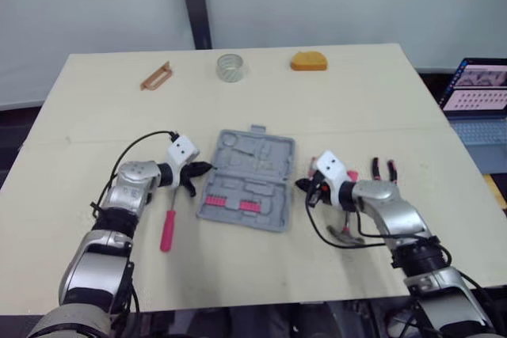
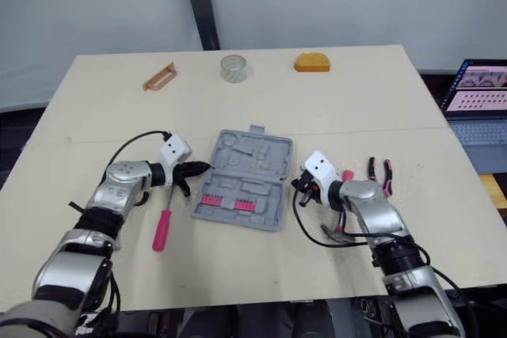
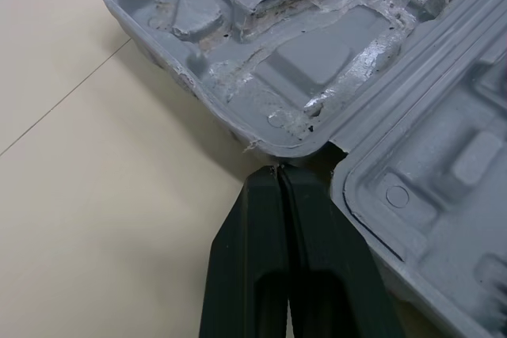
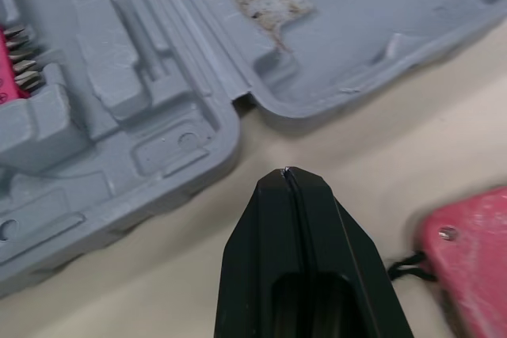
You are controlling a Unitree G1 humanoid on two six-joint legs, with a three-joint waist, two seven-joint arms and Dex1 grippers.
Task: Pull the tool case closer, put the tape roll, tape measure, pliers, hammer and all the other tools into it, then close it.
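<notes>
Beige table (image 1: 356, 100) — open tool case (image 1: 247, 180) central — laptop (image 1: 479, 93) beyond right edge.

An open grey tool case (image 2: 242, 180) lies mid-frame on the pale table (image 2: 356, 108). The left gripper (image 2: 203, 169) points at its left edge; the right gripper (image 2: 299, 187) sits just beside its right edge. A red-handled screwdriver (image 2: 162, 229) lies lower left of the case, and pliers (image 2: 379, 172) lie to the right. A tape roll (image 2: 233, 67) and an orange sponge sit near the top.

Overhead stereo; wrist close-ups of case (image 3: 317, 61)
</notes>
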